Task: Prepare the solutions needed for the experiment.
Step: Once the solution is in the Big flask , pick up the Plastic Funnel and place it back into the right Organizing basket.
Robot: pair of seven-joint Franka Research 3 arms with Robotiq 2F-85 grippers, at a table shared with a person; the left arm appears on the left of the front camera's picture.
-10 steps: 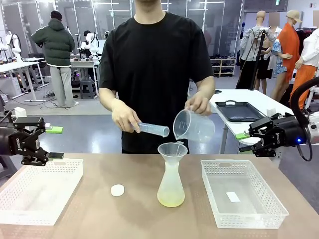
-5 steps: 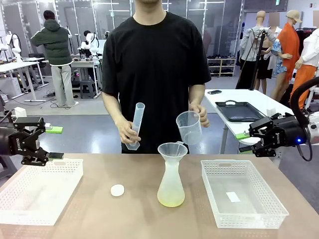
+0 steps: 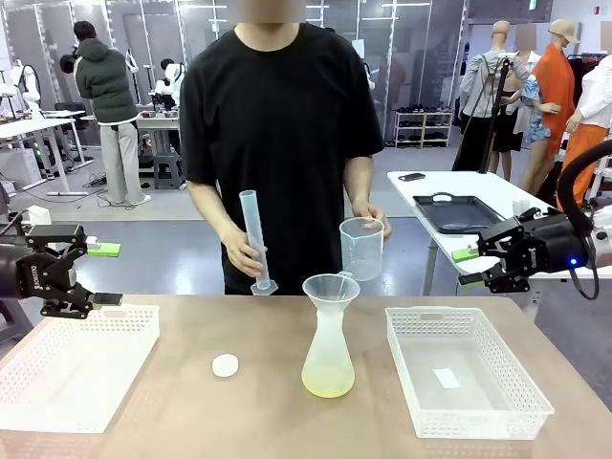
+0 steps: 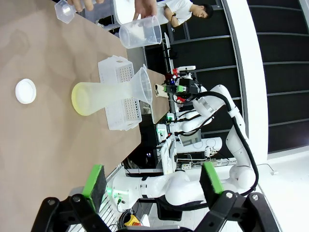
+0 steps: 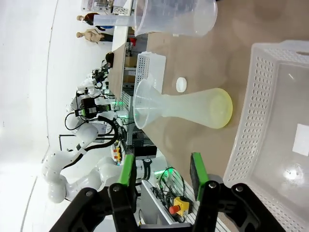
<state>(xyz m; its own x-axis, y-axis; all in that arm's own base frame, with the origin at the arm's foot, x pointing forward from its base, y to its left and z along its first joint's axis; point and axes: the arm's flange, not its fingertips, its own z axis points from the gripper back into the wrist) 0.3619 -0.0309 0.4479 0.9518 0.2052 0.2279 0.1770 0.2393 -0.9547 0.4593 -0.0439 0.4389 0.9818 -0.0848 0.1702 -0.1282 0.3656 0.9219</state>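
**Both sets of fingers spread and empty, solution in the flask**

The flask [image 3: 328, 368] stands upright near the middle of the table [image 3: 191, 411], with a clear funnel [image 3: 331, 287] seated in its neck. The solution [image 3: 327, 385] is a shallow pale yellow layer tinting the flask's base.

My left fingers [image 3: 105, 250] hang well to the left of the flask, above the far corner of the left basket [image 3: 67, 368]. They are spread wide, with nothing between the green pads. In my left wrist view the gap between them is bare, and the flask lies far beyond it.

My right fingers [image 3: 465, 256] hang well to the right of the flask, above and behind the right basket [image 3: 469, 368]. They are also apart and grip nothing. My right wrist view looks through the gap at the table's edge, with the flask and that basket's wall outside the gap.

A small white cap [image 3: 225, 364] lies flat on the table to the left of the flask, clear of it and of the left basket.

Behind the flask stands the person [image 3: 277, 115]. One hand [image 3: 244, 253] holds a cylinder [image 3: 253, 239] almost upright behind and to the left of the flask, its foot near the table's far edge. I cannot tell whether the foot touches the table. The other hand [image 3: 373, 218] holds a clear beaker [image 3: 361, 249] upright just behind and above the funnel, a little to its right and apart from it.
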